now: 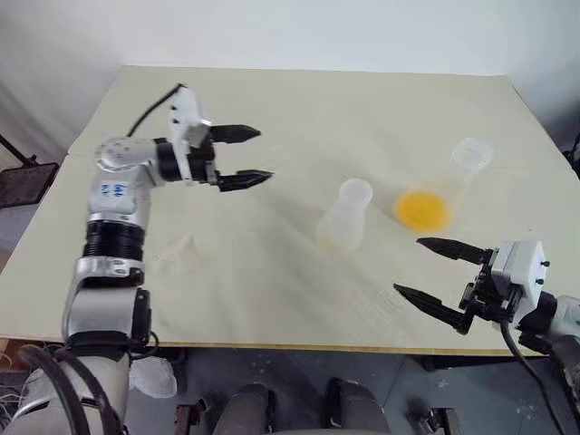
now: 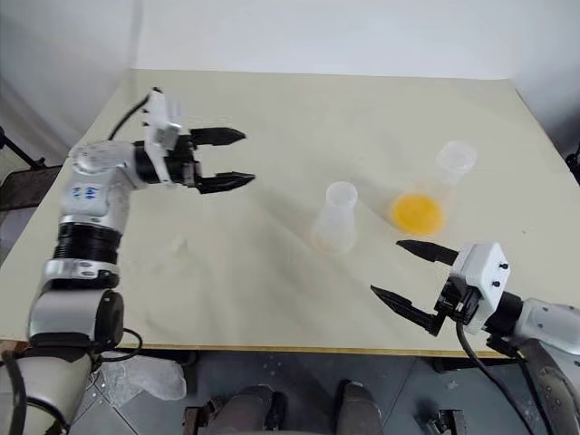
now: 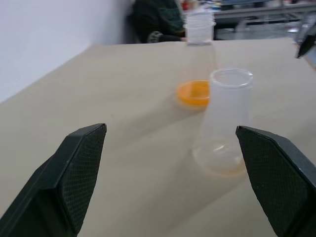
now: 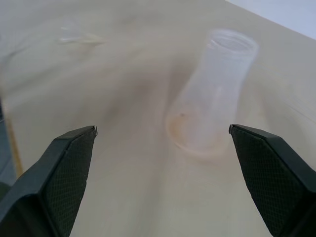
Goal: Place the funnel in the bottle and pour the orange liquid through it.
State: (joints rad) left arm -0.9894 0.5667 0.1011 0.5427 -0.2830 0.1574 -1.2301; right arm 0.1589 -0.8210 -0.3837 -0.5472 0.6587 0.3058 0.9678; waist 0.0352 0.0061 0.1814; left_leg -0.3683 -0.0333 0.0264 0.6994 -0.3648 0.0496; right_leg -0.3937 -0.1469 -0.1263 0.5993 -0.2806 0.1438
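From the head camera I saw the pale table [image 1: 299,109] spread across most of the frame, with the frosted bottle [image 1: 346,216] standing upright just right of centre, empty and with nothing in its neck. Just to its right, a little higher in the frame, stood the clearer flask [image 1: 453,181], and the orange liquid [image 1: 422,210] lay as a bright pool in its wide base. The two flasks stood near each other but apart. The funnel [image 1: 185,249] was very hard to make out; I took it to be the faint, nearly see-through shape lying on the table at left of centre, beside my left arm and well apart from the bottle. My left gripper [image 1: 245,156] hung in the upper left of the frame above the table, pointing toward the right, its two black fingers spread wide with nothing between them. My right gripper [image 1: 431,268] sat at the lower right, near the table's front edge, pointing left toward the flasks, its fingers likewise spread wide and holding nothing. Through the left wrist camera I looked between the open fingers at the bottle with the orange flask behind it; the right wrist camera showed the bottle between its own parted fingers.
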